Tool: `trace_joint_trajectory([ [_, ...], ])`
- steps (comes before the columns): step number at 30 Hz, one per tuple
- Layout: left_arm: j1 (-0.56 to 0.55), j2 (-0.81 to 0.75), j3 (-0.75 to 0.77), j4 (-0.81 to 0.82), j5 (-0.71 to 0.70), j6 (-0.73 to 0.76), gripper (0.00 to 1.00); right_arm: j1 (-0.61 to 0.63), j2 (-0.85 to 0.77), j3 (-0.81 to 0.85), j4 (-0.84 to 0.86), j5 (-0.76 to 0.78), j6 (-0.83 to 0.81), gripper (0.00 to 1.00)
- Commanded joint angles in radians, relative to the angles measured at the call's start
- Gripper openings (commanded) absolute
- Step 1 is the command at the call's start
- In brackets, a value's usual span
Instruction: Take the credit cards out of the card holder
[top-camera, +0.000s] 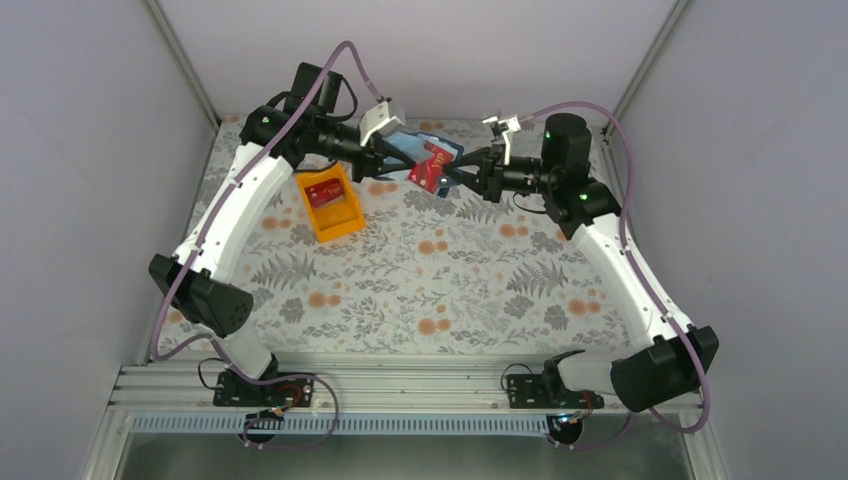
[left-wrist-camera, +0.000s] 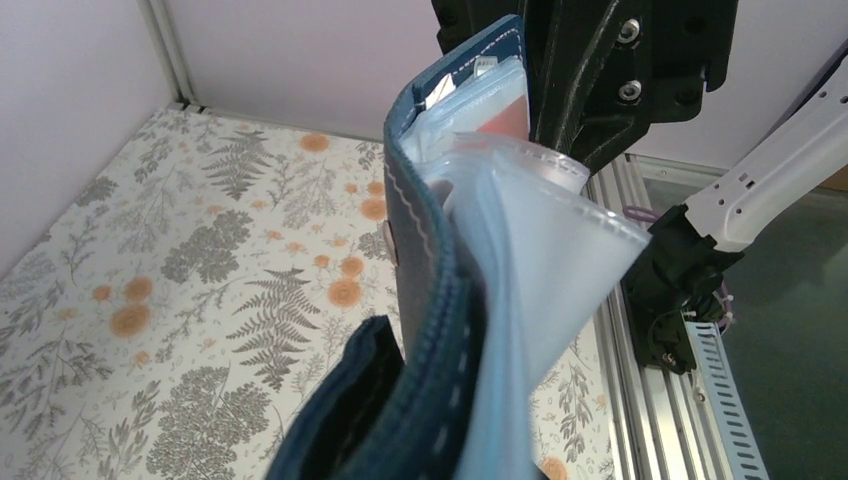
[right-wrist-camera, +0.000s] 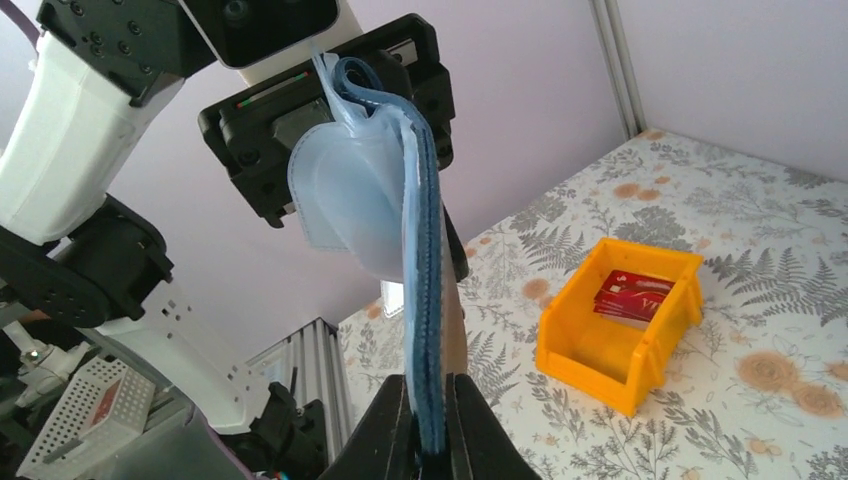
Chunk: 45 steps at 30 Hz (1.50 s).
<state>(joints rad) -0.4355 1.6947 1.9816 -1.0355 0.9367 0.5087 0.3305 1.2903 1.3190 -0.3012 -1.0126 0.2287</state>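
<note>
The blue card holder (top-camera: 408, 146) hangs in the air at the back of the table, stretched between both grippers. My left gripper (top-camera: 388, 150) is shut on one end. My right gripper (top-camera: 452, 172) is shut on the opposite stitched edge, as the right wrist view (right-wrist-camera: 432, 420) shows. Its clear inner pockets (right-wrist-camera: 350, 200) bulge open. A red credit card (top-camera: 430, 170) sits in a pocket near the right gripper and also shows in the left wrist view (left-wrist-camera: 508, 115). More red credit cards (top-camera: 322, 192) lie in the orange tray. The wallet (left-wrist-camera: 430, 300) hides my left fingers.
The orange tray (top-camera: 345, 225) stands on the flowered table, below and left of the held wallet; its rim shows in the right wrist view (right-wrist-camera: 600, 370) with the cards (right-wrist-camera: 635, 293) inside. Walls close in the table at back and sides.
</note>
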Motion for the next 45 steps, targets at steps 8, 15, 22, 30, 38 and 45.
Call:
trace_joint_trajectory([
  [8, 0.102, -0.050, 0.012, 0.120, -0.244, -0.165, 0.41, -0.024, 0.011, 0.000, -0.092, 0.106, -0.008, 0.04],
  [15, 0.295, -0.028, -0.019, 0.189, -0.372, -0.260, 0.45, -0.035, 0.050, 0.051, -0.216, 0.325, 0.038, 0.04],
  [22, 0.238, -0.069, -0.091, 0.176, -0.179, -0.201, 0.45, 0.038, 0.192, 0.145, -0.443, 0.948, 0.117, 0.04],
  [30, -0.019, -0.045, -0.172, 0.172, -0.048, -0.149, 0.45, 0.180, 0.323, 0.254, -0.447, 0.924, 0.142, 0.04],
  [38, -0.013, -0.023, -0.287, 0.247, -0.011, -0.266, 0.35, 0.168, 0.289, 0.201, -0.285, 0.531, 0.213, 0.04],
  [45, 0.024, 0.008, -0.344, 0.278, 0.095, -0.331, 0.33, 0.153, 0.277, 0.190, -0.180, 0.359, 0.255, 0.04],
])
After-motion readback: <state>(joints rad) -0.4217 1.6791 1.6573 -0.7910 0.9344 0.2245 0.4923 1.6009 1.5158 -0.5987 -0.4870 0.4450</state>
